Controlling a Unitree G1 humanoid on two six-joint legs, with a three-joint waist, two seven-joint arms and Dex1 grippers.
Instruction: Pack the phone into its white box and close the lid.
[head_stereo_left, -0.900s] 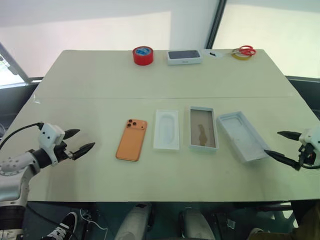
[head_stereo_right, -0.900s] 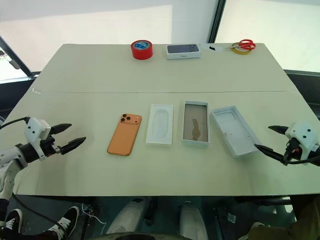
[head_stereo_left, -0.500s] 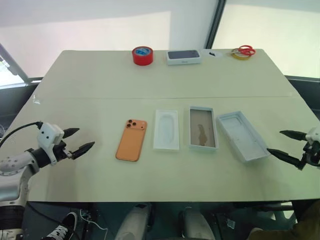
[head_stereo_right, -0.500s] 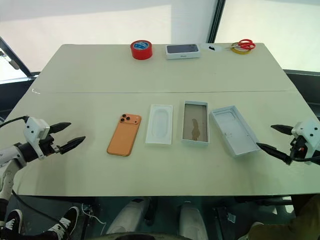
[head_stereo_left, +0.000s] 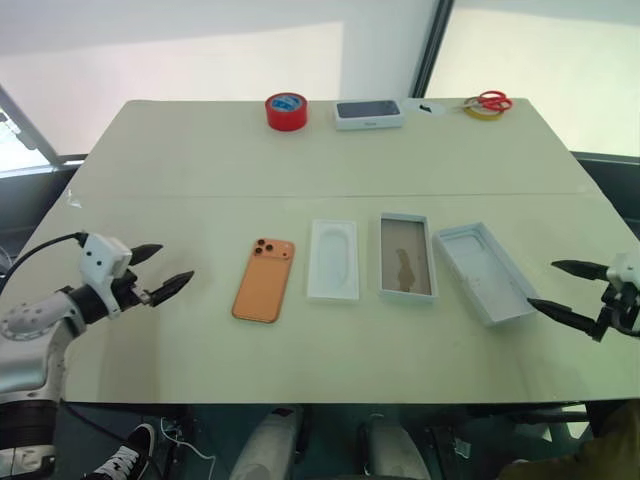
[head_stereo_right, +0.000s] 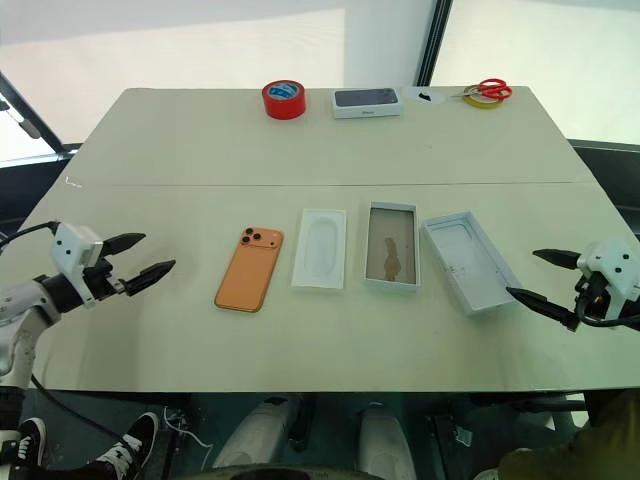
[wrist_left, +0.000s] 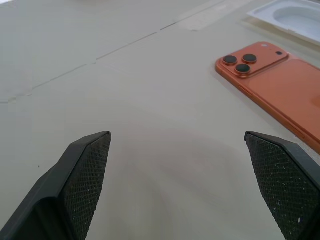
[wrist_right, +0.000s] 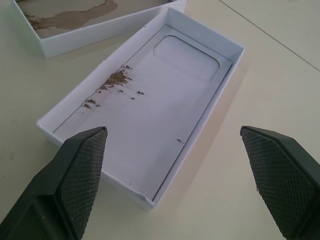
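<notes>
The orange phone (head_stereo_left: 264, 279) lies flat on the table, camera lenses up at its far corner, also seen in the left wrist view (wrist_left: 272, 82). To its right sit a thin white insert (head_stereo_left: 333, 259), then the white box (head_stereo_left: 406, 256) with a brownish floor, then the lid (head_stereo_left: 484, 272) lying open side up. My left gripper (head_stereo_left: 166, 267) hovers open to the left of the phone. My right gripper (head_stereo_left: 566, 286) is open just right of the lid (wrist_right: 150, 110), with nothing between its fingers.
Along the table's far edge stand a red tape roll (head_stereo_left: 286, 110), a white box with a dark phone picture (head_stereo_left: 368, 113) and red-handled scissors (head_stereo_left: 487, 102) on a yellow ring. A tape seam (head_stereo_left: 330, 195) crosses the table.
My left gripper has edged a little toward the phone. My right gripper drew back to the right, then returned slightly. Phone, box and lid have not moved.
</notes>
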